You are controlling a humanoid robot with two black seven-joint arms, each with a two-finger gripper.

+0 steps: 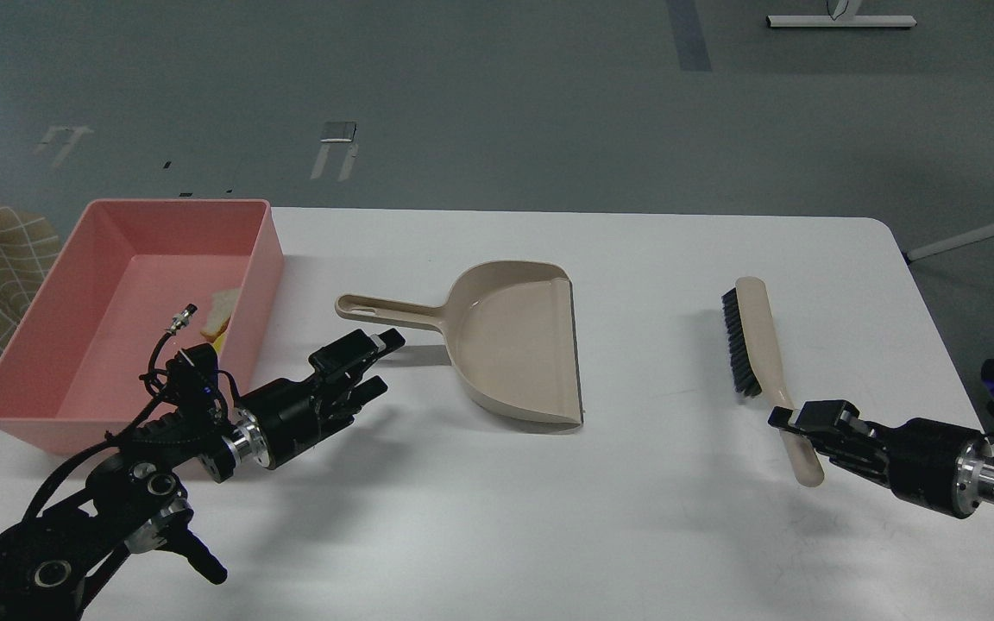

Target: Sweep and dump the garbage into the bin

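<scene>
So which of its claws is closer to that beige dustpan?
The left gripper. It sits just below the dustpan handle's end, fingers apart. The right gripper is far off on the dustpan's right, at the brush handle.

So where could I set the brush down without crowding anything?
Bare white tabletop lies between the beige plastic dustpan and the black-bristled beige brush; the near edge between both arms is bare too. Crowded: the strip between the salmon-pink plastic tub and dustpan, where the left gripper hovers.
</scene>
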